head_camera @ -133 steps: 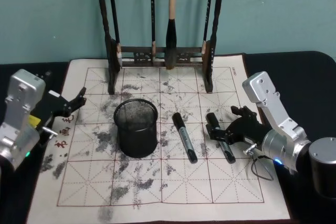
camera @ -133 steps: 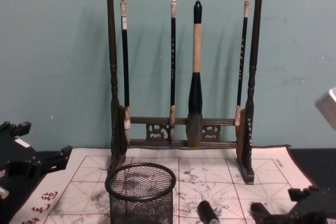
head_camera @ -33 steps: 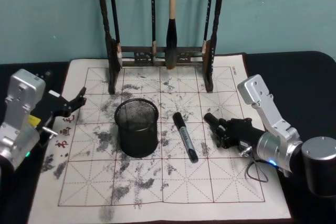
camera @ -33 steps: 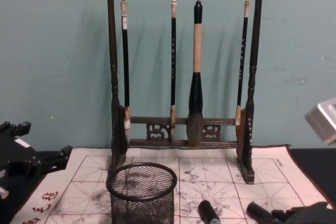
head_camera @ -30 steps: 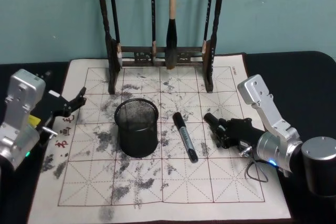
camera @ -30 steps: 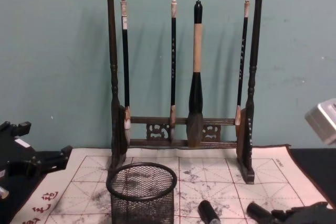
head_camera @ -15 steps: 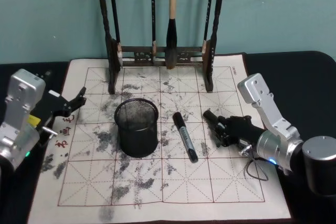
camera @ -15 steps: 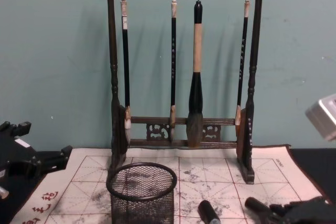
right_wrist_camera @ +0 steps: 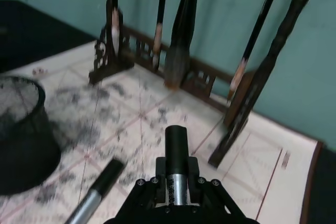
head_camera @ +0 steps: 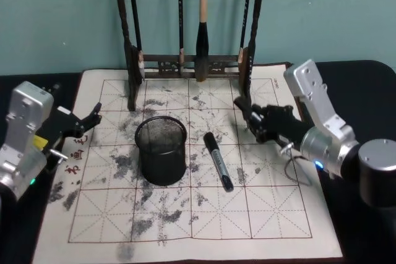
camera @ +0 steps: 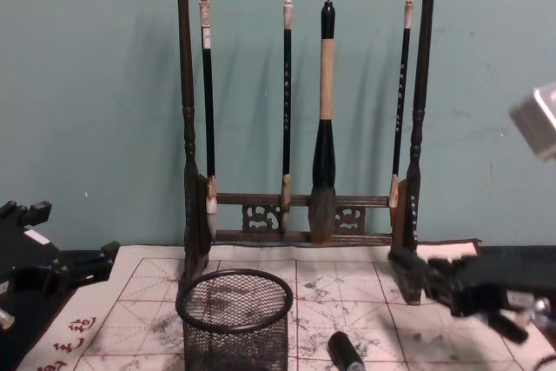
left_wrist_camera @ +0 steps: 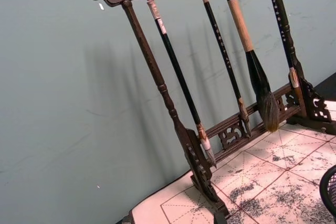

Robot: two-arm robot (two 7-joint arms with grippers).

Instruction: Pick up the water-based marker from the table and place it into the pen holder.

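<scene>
A black marker (head_camera: 242, 107) is pinched between the pressed-in fingers of the right gripper (head_camera: 258, 123), to the right of the holder (head_camera: 161, 151) and a little farther back. It is held at a slant, clear of the mat (head_camera: 278, 214). Its free end juts out toward the rack (head_camera: 189, 63), and its other end pokes out below the gripper. In the right wrist view the marker (right_wrist_camera: 176, 150) sticks straight out between the two fingers, with only its front part visible. In the chest view the gripper (camera: 452, 284) covers the rack's right foot, and marker and gripper are hard to tell apart, dark on dark.

The holder, a black mesh cup, stands upright on the ink-stained mat. Its base is cut off in the chest view (camera: 233, 319). Only part of it shows at the edge of the right wrist view (right_wrist_camera: 21, 140).

Another marker (head_camera: 218, 161) lies flat on the mat just right of the holder. In the chest view only its end (camera: 344, 352) shows.

Behind the holder stands the rack, its top cut off in the head view, with four brushes (camera: 324, 128) hanging from it.

The left gripper (head_camera: 86, 122) rests well left of the holder, over the mat's edge, its fingers apart and holding nothing.
</scene>
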